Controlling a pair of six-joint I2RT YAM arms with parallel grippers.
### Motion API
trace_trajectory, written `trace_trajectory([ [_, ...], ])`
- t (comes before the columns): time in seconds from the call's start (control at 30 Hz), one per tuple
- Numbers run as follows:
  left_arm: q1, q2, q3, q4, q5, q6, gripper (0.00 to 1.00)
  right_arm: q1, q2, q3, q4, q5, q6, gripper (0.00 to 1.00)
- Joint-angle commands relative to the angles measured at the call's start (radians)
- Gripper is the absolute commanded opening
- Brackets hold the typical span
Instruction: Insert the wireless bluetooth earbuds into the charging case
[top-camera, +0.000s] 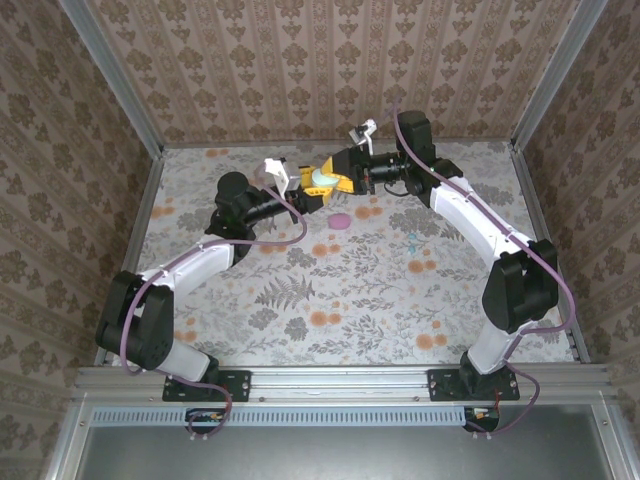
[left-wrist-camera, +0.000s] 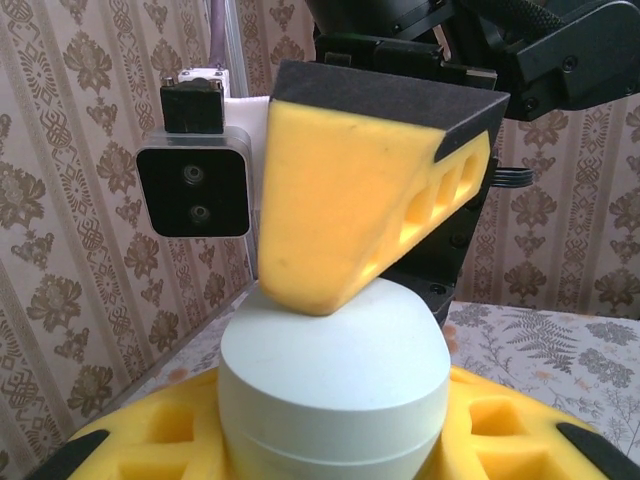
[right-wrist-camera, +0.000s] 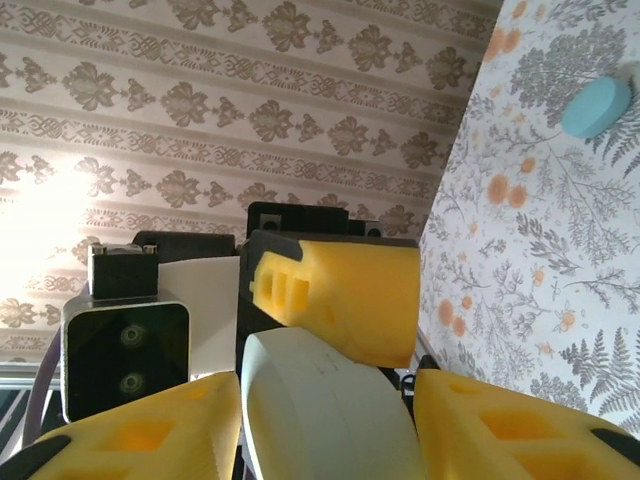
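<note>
Your left gripper (left-wrist-camera: 335, 445) is clamped on the pale mint charging case (left-wrist-camera: 330, 360) at far centre. Your right gripper (right-wrist-camera: 325, 430) straddles the same case; can't tell if it's gripping. Teal earbud (top-camera: 413, 240) lies on the table (top-camera: 300, 300), right of centre, well apart.

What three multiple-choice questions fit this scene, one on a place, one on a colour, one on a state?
1. Where is the pink case? A on the table; B held in mid-air; C on an arm.
2. What colour are the gripper fingers? A red; B yellow; C green.
3. What is the left gripper doing? A standing open, empty; B clamping the pale case; C resting on the table.
Answers: A, it lies on the floral surface; B, yellow foam shows at both wrists; B, its fingers flank the case tightly.
</note>
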Motion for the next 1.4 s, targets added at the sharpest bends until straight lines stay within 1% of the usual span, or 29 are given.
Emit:
trace_trajectory([
  [0.0,0.004,0.011,0.037,0.033,0.009,-0.021,0.22,-0.004,-0.032,-0.015,0.05,-0.06,0.035,0.49],
  [0.1,0.003,0.014,0.04,0.032,0.008,-0.02,0.22,-0.005,-0.035,-0.019,0.053,-0.074,0.038,0.47],
  [0.17,0.003,0.014,0.041,0.03,0.008,-0.021,0.22,-0.006,-0.04,-0.024,0.057,-0.07,0.033,0.38],
  [0.23,0.004,0.015,0.042,0.027,0.008,-0.019,0.22,-0.011,-0.043,-0.03,0.056,-0.057,0.031,0.35],
  [0.27,0.003,0.014,0.041,0.025,0.008,-0.016,0.23,-0.014,-0.045,-0.035,0.056,-0.047,0.029,0.32],
  [0.33,0.004,0.013,0.041,0.01,0.009,-0.007,0.25,-0.022,-0.052,-0.049,0.058,-0.016,0.03,0.28],
  [0.37,0.003,0.01,0.04,-0.001,0.009,-0.003,0.29,-0.025,-0.056,-0.057,0.062,-0.003,0.03,0.27],
  [0.4,0.004,0.009,0.04,-0.014,0.009,0.003,0.35,-0.028,-0.063,-0.066,0.069,0.014,0.03,0.25],
  [0.47,0.004,0.0,0.035,-0.045,0.01,0.023,0.44,-0.037,-0.077,-0.09,0.087,0.051,0.03,0.23],
  [0.53,0.004,-0.01,0.018,-0.075,-0.009,0.038,0.6,-0.047,-0.091,-0.124,0.125,0.092,0.043,0.23],
  [0.63,0.008,-0.031,-0.014,-0.116,-0.035,0.062,0.67,-0.069,-0.108,-0.188,0.176,0.164,0.054,0.22],
  [0.67,0.008,-0.044,-0.031,-0.121,-0.061,0.069,0.67,-0.076,-0.111,-0.21,0.174,0.192,0.044,0.22],
  [0.77,0.009,-0.102,-0.106,-0.093,-0.194,0.084,0.7,-0.102,-0.095,-0.275,0.103,0.282,-0.043,0.22],
  [0.83,0.014,-0.142,-0.133,-0.112,-0.251,0.106,0.72,-0.117,-0.06,-0.306,0.007,0.361,-0.112,0.21],
  [0.93,0.021,-0.186,-0.141,-0.167,-0.276,0.132,0.72,-0.122,0.016,-0.346,-0.031,0.416,-0.17,0.2],
  [1.1,0.021,-0.22,-0.16,-0.179,-0.351,0.112,0.72,-0.116,0.145,-0.385,0.022,0.42,-0.161,0.21],
  [1.13,0.021,-0.223,-0.156,-0.189,-0.368,0.102,0.72,-0.113,0.162,-0.388,0.031,0.418,-0.163,0.21],
  [1.17,0.05,-0.226,-0.153,-0.202,-0.379,0.093,0.72,-0.11,0.175,-0.388,0.032,0.426,-0.17,0.21],
  [1.37,0.06,-0.224,-0.109,-0.31,-0.403,0.087,0.72,-0.109,0.237,-0.358,-0.035,0.485,-0.242,0.22],
])
